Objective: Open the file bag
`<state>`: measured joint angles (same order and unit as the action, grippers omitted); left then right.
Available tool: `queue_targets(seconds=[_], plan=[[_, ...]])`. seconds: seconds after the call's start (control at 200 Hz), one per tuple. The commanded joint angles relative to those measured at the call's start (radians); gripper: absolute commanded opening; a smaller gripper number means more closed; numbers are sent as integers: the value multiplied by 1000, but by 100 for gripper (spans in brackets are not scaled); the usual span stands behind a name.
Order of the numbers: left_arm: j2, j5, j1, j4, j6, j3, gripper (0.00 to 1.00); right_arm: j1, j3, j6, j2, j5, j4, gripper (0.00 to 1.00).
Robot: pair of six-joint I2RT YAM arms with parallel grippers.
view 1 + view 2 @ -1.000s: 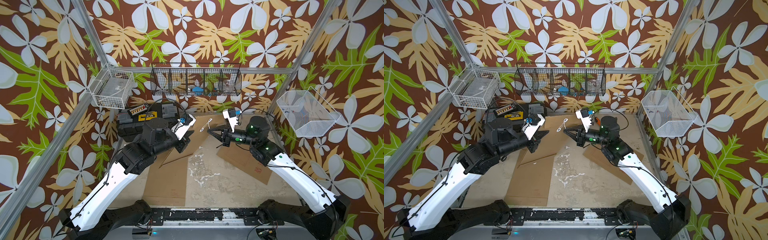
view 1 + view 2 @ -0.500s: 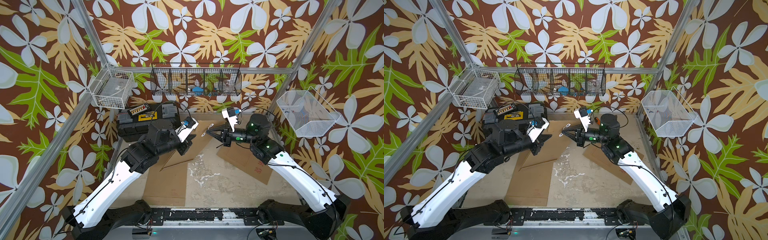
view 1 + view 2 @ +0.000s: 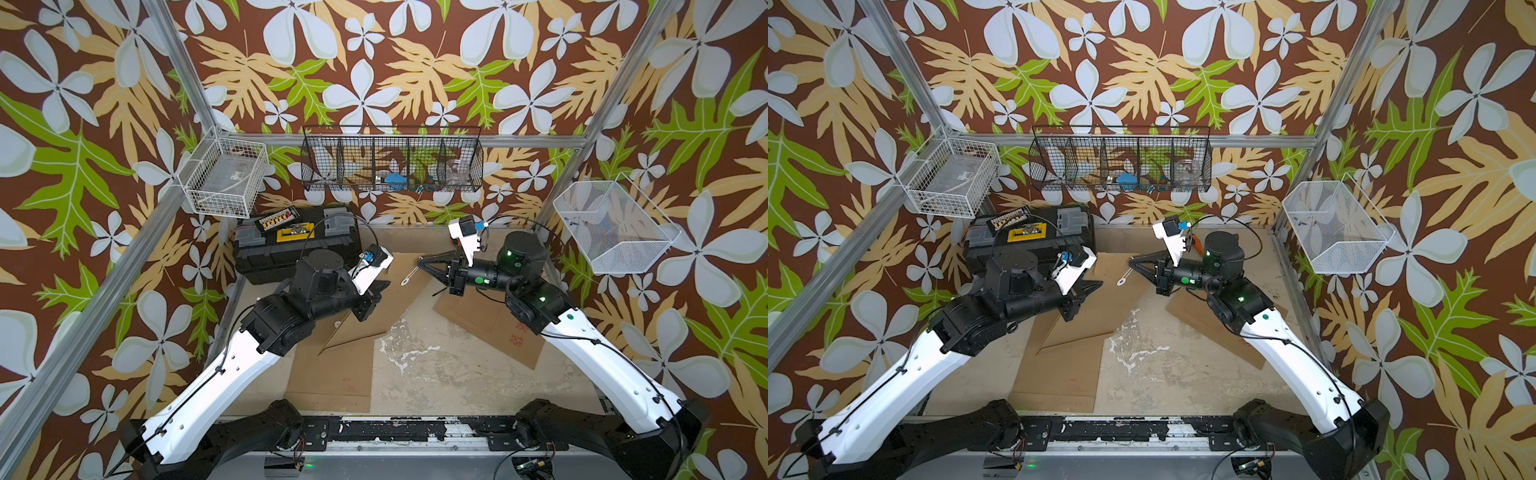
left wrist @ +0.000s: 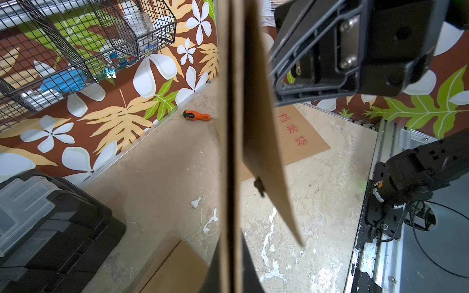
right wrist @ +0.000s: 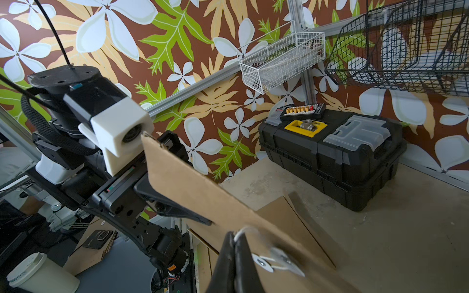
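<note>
**String pull on a raised bag**

Held clear of counter (image 3: pixel 436 365), tilted, between the two arms: bag (image 3: pixel 390 309), flat brown kraft paper, stiff enough to keep its plane with little support. Clamped along one edge by left hand (image 3: pixel 379 287), jaws together on the paper, bag seen edge-on in left wrist view. Pinched by right hand (image 3: pixel 420 260), tips closed to a single dark line in right wrist view: thin white string (image 5: pixel 242 231), limp and slightly curled.

Leading from right hand's tips down and across toward left hand: string, then a small white disc (image 3: pixel 403 283) over the paper. Wound or unwound at that disc: cannot tell, too blurred. Long axis of bag running from left arm's side up toward right hand, flap end nearer right hand, body end nearer left hand. Splayed off the body at a shallow angle in left wrist view: flap (image 4: pixel 264 152), thin, smooth, with a small dark stud on it.

By judgement: a pull away from left hand, along the string's own line, with left hand as anchor. Risk of soft paper creasing or tearing at the disc under a sideways tug.

Flat on counter below: spare bags (image 3: pixel 332 374) of like paper. Well apart, behind left arm: black hard-plastic toolbox (image 3: pixel 291 249).
</note>
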<state>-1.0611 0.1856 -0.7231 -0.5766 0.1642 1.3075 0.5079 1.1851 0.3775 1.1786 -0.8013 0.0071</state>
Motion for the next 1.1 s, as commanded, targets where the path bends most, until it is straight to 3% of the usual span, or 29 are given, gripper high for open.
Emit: queue_targets(seconds=[0.0,0.255,0.681,1.096], plan=[[13,23,-1,50,-21,-14,0,-1,-4,-24,-15,41,-14,0],[43,54,-1,71,-49,-41,0,-2,-18,-40,-58,119,-49,0],[106,103,-1,159,-144,-133,0,-2,-20,-178,-120,299,-213,0],[162,123,-1,281,-275,-212,0,-1,-58,-247,-180,338,-215,0]])
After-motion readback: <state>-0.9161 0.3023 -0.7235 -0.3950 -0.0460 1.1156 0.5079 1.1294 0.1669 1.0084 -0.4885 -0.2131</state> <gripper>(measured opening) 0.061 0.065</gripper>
